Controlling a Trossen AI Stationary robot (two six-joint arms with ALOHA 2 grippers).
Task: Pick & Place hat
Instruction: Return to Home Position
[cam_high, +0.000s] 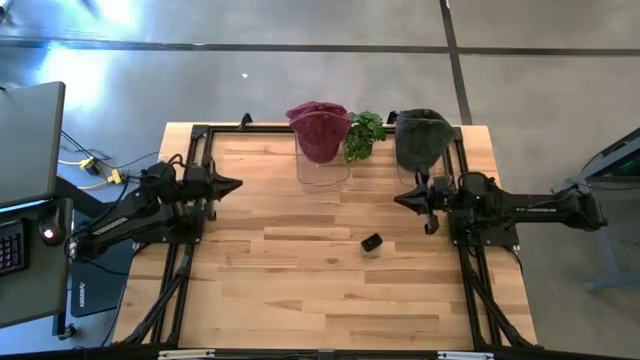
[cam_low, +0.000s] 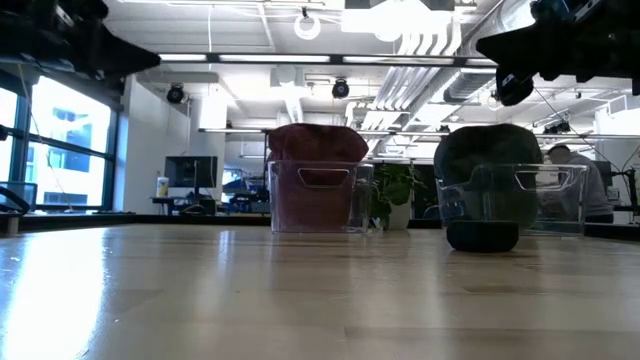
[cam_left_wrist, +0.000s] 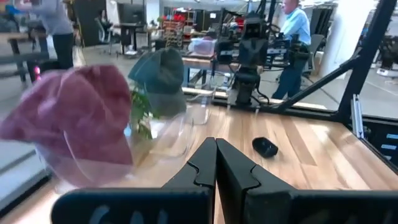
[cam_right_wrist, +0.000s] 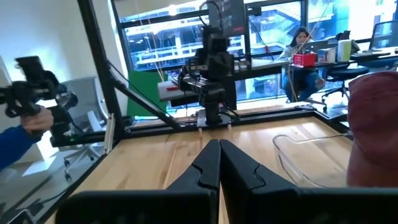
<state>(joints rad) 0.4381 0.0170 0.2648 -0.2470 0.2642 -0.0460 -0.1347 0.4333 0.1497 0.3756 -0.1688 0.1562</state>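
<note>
- Nearest me, a small black object (cam_high: 372, 242) lies on the wooden table (cam_high: 300, 290).
- My left gripper (cam_left_wrist: 216, 163) hovers over the table's left side, fingers pressed together with nothing between them.
- My right gripper (cam_right_wrist: 219, 163) hovers over the right side, likewise closed and empty.
- Farther off, the soft maroon-red cap (cam_high: 318, 130) sits in the left transparent bin (cam_high: 325, 176), bulging above its rim.
- The black cap (cam_high: 420, 140) fills the right transparent bin (cam_low: 560, 205); a green plant (cam_high: 366, 135) stands between the bins.
</note>
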